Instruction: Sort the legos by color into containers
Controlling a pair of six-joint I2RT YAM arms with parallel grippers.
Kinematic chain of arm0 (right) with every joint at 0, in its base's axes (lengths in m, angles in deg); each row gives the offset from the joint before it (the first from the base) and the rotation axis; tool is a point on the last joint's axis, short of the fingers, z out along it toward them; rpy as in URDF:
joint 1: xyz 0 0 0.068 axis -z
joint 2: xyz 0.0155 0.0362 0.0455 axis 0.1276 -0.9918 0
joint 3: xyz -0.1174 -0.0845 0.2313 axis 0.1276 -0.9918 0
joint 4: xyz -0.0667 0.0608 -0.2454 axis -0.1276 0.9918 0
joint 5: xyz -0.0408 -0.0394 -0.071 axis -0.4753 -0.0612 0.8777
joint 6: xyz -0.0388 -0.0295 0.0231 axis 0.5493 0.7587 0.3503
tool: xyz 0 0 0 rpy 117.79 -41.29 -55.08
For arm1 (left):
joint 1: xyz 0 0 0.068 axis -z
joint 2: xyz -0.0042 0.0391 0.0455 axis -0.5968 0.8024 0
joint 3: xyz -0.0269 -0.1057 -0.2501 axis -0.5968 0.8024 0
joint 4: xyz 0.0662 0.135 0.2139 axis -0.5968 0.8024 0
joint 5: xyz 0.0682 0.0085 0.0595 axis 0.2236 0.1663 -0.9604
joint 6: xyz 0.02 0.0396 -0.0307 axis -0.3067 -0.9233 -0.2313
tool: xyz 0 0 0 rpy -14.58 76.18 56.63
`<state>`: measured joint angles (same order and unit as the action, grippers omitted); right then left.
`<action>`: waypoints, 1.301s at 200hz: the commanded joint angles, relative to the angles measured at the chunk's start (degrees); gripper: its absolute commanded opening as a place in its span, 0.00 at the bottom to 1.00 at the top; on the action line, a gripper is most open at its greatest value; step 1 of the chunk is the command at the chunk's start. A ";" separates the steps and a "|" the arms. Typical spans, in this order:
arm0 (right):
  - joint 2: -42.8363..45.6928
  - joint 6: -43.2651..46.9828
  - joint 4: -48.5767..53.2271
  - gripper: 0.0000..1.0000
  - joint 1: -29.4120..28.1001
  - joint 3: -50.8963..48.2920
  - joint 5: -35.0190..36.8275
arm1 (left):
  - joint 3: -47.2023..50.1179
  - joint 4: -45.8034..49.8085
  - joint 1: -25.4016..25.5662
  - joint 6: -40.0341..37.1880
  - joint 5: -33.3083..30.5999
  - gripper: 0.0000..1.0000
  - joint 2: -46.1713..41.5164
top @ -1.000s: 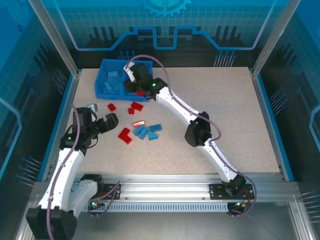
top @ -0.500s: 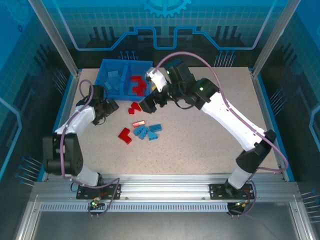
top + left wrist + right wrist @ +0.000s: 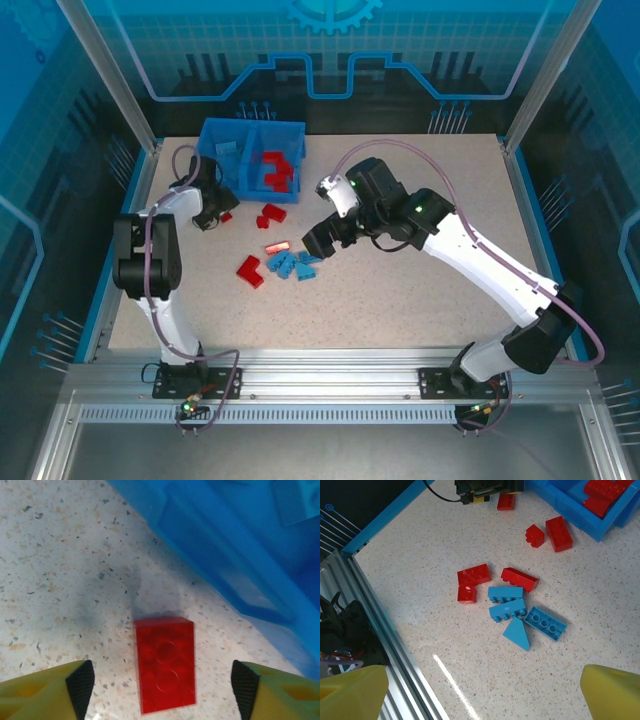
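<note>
Left gripper [image 3: 162, 687], spread wide, brackets a red brick [image 3: 165, 672] on the desk [image 3: 50, 580] beside the bin [image 3: 250, 125], already holding blues left and reds right; right gripper [image 3: 318, 240], also wide, hangs above the loose bricks [image 3: 506, 594], about ten left to sort.

Top view is bright and even, lit from overhead, with just soft shadows under the arms [image 3: 480, 260] on the table [image 3: 450, 200]. The right wrist shot has a white glare streak low on the tabletop, and the right fingers [image 3: 350, 692] are mushy blobs in the corners. Left wrist close-up: brick [image 3: 165, 665] is fairly sharp, bin [image 3: 235, 545] is out of focus, and there's a faint grey shadow just above the brick.
</note>
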<state>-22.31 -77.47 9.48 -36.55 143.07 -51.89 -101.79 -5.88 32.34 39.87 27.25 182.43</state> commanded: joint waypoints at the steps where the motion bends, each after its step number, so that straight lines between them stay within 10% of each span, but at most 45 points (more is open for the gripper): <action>1: 2.02 -1.35 0.06 1.00 -0.57 -0.33 1.00 | -2.00 0.47 -1.32 -0.38 3.23 0.70 2.15; 89: -0.60 -1.30 0.82 1.00 -0.68 1.75 -0.63 | -2.40 6.29 -1.33 0.15 4.92 0.36 1.62; 178: -2.96 -1.43 -0.11 1.00 -1.20 3.77 -3.88 | -0.22 10.11 -0.19 -0.91 4.94 0.33 -11.22; 223: -2.73 -1.64 0.22 1.00 -1.57 3.65 -3.46 | -0.92 9.51 0.50 -0.88 4.15 0.77 -8.89; 260: -2.32 -1.35 1.10 1.00 -1.78 3.77 -2.65 | -4.59 9.67 0.87 -0.96 2.48 0.81 -3.53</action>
<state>-24.72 -78.33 9.31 -37.68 145.23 -54.43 -103.21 1.97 32.69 39.65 31.69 174.87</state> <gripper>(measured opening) 0.997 0.811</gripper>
